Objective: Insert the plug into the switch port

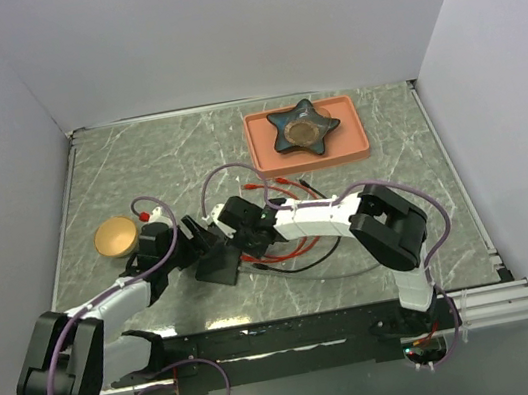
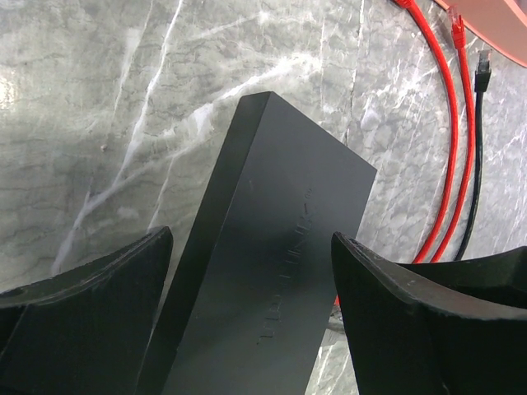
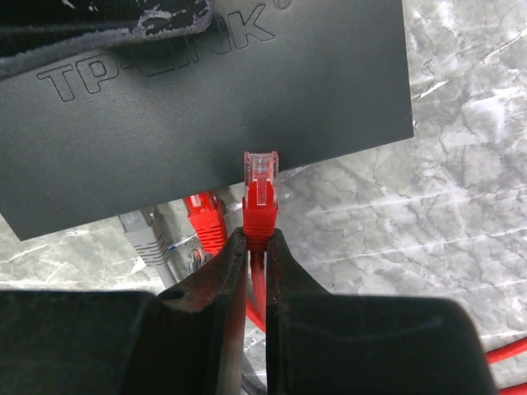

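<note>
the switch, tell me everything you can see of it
The switch is a flat, matte-black rectangular box, plastic by its look, with TP-LINK embossed on its top face. It sits on the grey marbled table, between the fingers of the open left gripper; contact is unclear. The red plug, pinched in the right gripper, points at one long edge, not yet in. Its ports are not visible.
</note>
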Controlling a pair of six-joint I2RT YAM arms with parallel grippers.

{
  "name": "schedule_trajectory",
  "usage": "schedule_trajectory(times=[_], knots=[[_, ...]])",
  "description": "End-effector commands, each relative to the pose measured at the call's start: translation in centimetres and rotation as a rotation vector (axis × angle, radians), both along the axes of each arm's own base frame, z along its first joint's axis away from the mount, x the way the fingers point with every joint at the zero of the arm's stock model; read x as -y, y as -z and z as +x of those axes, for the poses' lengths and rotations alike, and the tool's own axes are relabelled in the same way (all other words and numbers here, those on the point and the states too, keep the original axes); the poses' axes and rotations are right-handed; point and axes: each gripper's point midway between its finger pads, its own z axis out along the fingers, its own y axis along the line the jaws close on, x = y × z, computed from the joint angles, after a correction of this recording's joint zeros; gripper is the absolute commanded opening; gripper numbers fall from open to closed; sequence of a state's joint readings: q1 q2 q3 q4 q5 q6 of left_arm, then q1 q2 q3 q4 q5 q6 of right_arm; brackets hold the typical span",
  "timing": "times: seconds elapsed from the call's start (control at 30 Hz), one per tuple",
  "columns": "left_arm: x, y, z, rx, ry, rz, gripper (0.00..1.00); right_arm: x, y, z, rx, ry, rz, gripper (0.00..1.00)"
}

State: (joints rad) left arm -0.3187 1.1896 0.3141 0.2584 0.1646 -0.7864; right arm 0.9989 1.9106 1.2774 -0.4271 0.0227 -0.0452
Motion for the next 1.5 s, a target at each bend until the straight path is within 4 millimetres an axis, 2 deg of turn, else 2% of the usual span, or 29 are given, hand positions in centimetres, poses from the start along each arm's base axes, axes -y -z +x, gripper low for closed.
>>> schedule_trajectory(times=[0.0,0.23,0.47,0.67,1.47], knots=[[0.5,-0.2,0.2,0.008,0.030,-0.005,0.84,0.2,-0.2,0.3,0.020,0.017,-0.030,0.00],[0.6,0.1,0.2,-0.003,0.036,-0.004,0.84,0.8,-1.0,0.4,0.055,0.019,-0.015,0.00],[0.7,0.1,0.3,-0.003,0.037,-0.005,0.83,1.4,0.4,0.1,0.044,0.004,-0.049,0.00],[0.8,0.2,0.2,-0.008,0.042,-0.010,0.83,1.8,0.8,-0.4,0.035,-0.009,-0.053,0.00],[0.9,0.4,0.2,-0.016,0.047,-0.014,0.83,1.5,0.4,-1.6,0.042,-0.078,-0.087,0.00]])
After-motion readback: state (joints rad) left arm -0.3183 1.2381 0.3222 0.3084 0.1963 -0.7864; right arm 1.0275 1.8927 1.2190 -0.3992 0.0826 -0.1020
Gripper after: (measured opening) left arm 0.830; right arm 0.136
